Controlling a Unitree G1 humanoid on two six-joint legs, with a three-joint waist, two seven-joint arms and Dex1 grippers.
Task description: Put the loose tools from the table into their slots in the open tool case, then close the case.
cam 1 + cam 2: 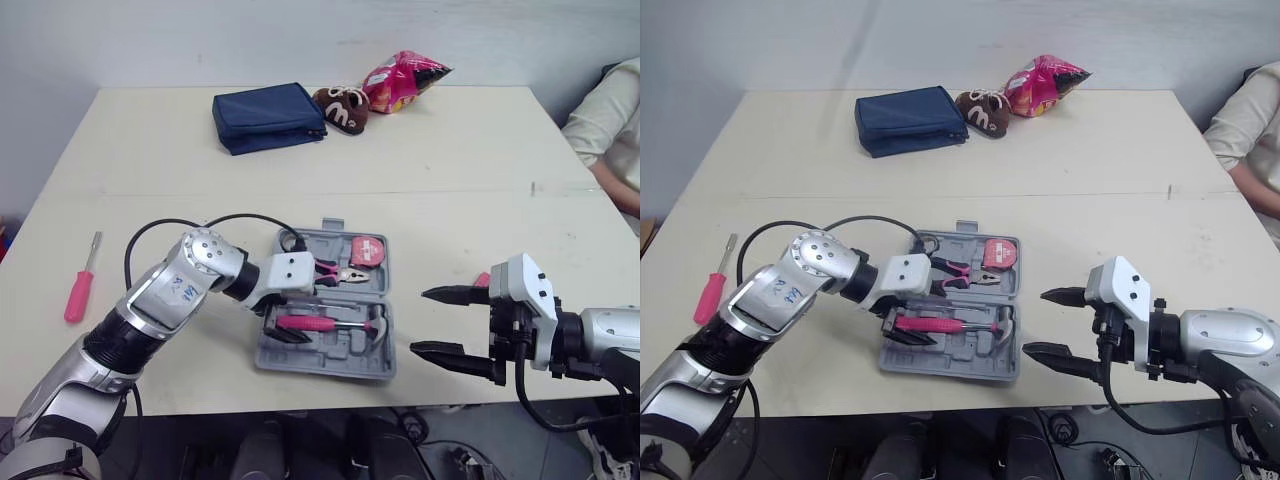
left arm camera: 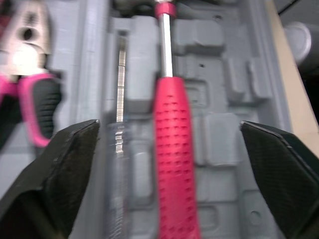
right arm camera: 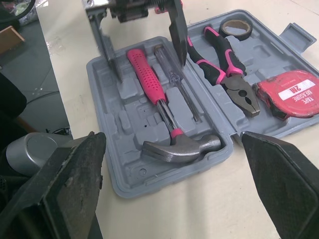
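The grey tool case (image 1: 330, 366) lies open near the table's front edge. In it are a pink-handled hammer (image 1: 325, 324), pliers (image 3: 227, 69), a red tape measure (image 3: 294, 94) and a clear-handled screwdriver (image 3: 177, 84). My left gripper (image 1: 300, 305) hovers open just above the case, its fingers astride the hammer handle (image 2: 174, 149) and the clear screwdriver. To the right of the case my right gripper (image 1: 440, 322) is open and holds nothing. A pink-handled screwdriver (image 1: 80, 285) lies loose on the table at the far left.
At the far edge of the table sit a blue pouch (image 1: 268, 117), a brown plush toy (image 1: 342, 108) and a pink snack bag (image 1: 400, 80). A person's sleeve (image 1: 615, 120) shows at the right edge. A small pink item (image 1: 483, 280) lies behind my right gripper.
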